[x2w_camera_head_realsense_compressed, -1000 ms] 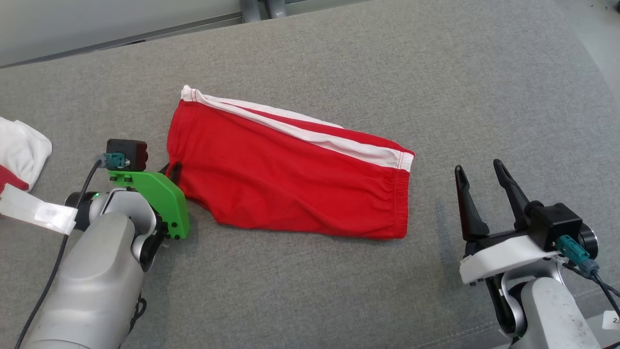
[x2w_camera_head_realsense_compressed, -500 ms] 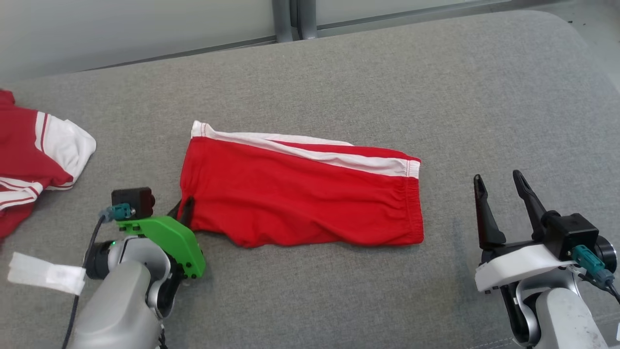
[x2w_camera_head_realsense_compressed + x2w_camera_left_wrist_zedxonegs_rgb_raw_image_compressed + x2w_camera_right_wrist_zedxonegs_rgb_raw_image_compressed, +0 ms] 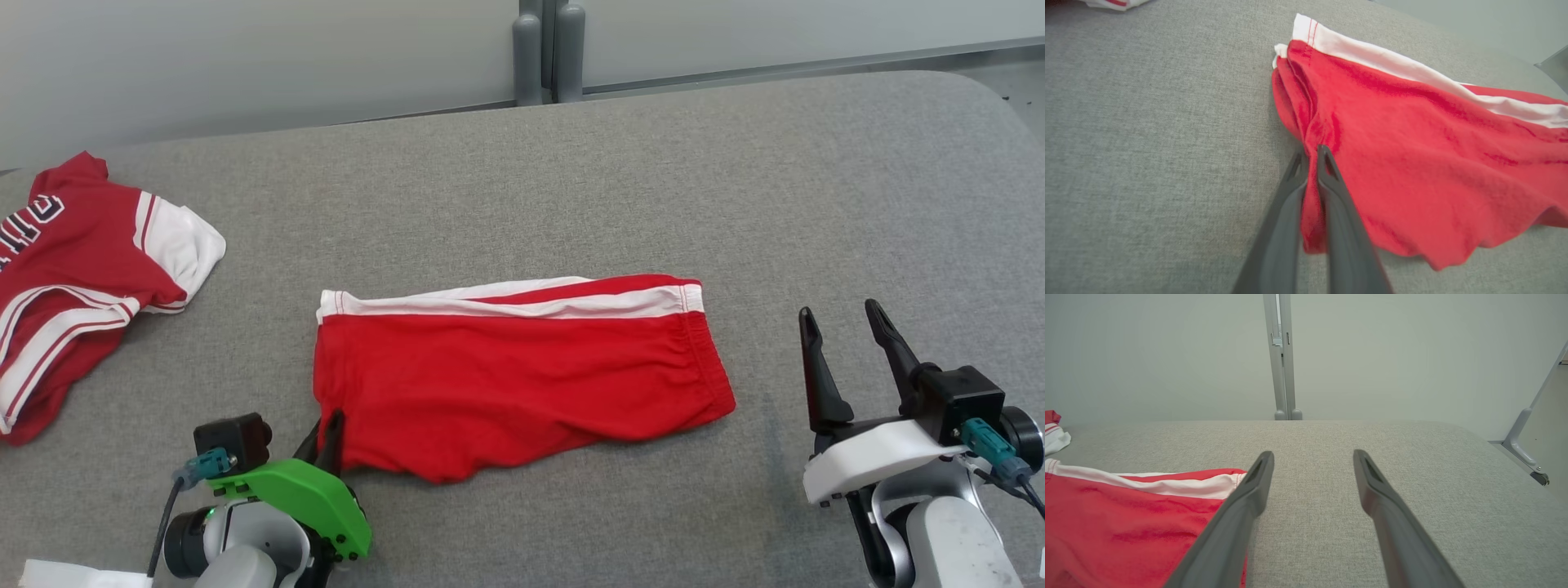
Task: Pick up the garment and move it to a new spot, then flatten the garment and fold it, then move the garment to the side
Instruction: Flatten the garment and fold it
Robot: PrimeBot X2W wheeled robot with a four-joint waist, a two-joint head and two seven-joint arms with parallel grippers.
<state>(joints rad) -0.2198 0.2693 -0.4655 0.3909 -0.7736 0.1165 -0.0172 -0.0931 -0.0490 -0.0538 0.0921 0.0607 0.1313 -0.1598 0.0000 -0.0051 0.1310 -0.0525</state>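
- Near the surface's (image 3: 571, 180) front edge lie the red shorts (image 3: 522, 384), with the left hand (image 3: 328, 426) pinching their near-left corner.
- The right hand (image 3: 845, 322) gapes wide beside their right end, not touching.
- Bare surface runs behind them to the far edge.

- You have a grey cloth-covered surface (image 3: 571, 163) that spreads across the head view.
- On its left edge you see a crumpled red jersey (image 3: 73, 261) with a white sleeve, white stripes and dark letters.
- Behind the surface you find a pale wall (image 3: 245, 57) and two grey posts (image 3: 549, 53) touching side by side.
- In the right wrist view a slanted grey metal brace (image 3: 1521, 433) stands beyond the surface.
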